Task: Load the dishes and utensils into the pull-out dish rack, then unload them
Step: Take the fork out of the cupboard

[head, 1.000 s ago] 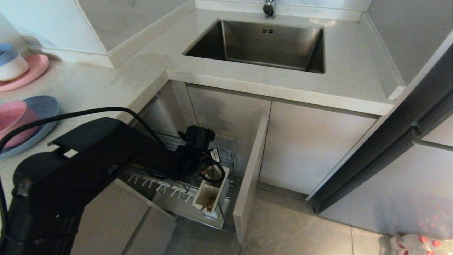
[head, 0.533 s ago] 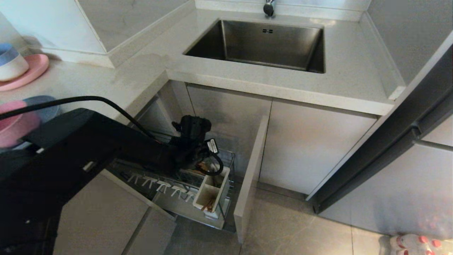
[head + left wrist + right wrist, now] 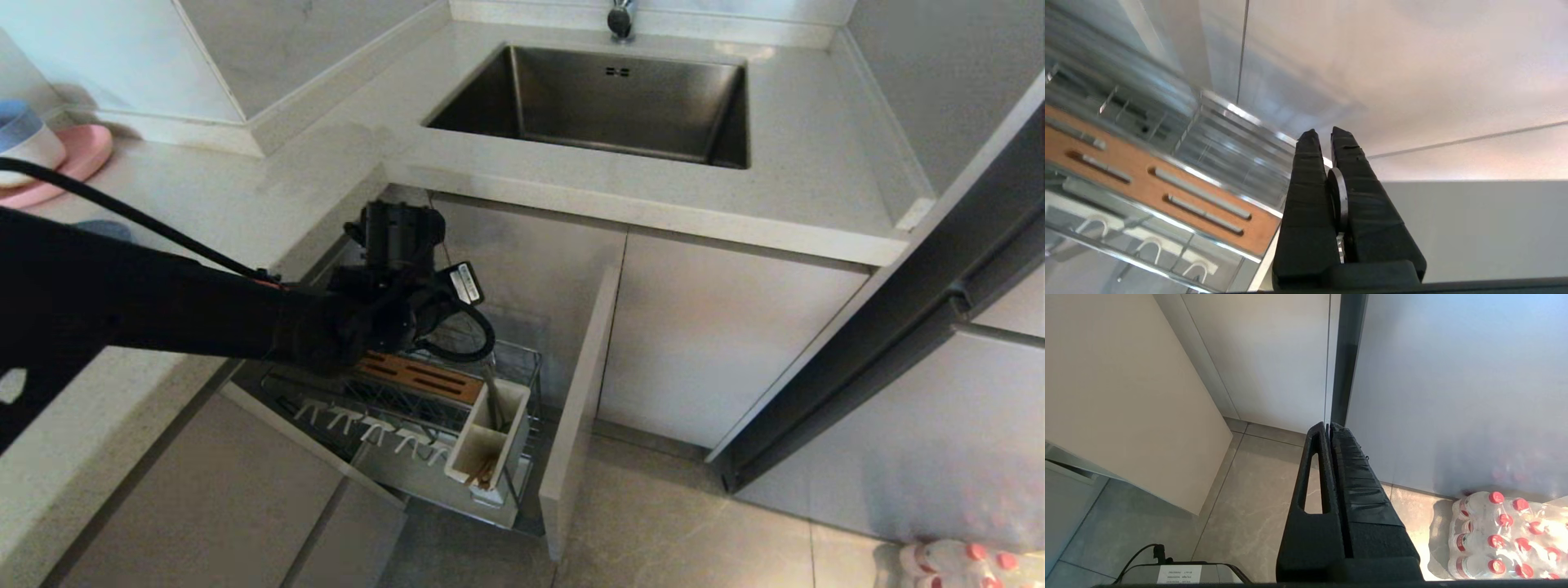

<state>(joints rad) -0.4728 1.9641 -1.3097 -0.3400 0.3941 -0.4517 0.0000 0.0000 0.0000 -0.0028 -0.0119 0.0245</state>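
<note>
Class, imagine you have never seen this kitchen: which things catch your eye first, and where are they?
The left pincer, shut on a silver utensil, hangs above the pull-out dish rack open below the counter. The rack's brown wooden strip and white utensil box stand out, chopsticks inside the box. A steel sink sits behind.

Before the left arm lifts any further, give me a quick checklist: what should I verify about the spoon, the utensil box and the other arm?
1. Grip: left gripper shut on the spoon: ok.
2. Spoon free of the utensil box: its lower end seems to be below the rim: not ok.
3. Chopsticks apart from the spoon, in the box's nearer compartment: ok.
4. Pull-out dish rack drawn out of the cabinet: ok.
5. Right gripper shut, parked above the floor: ok.
</note>
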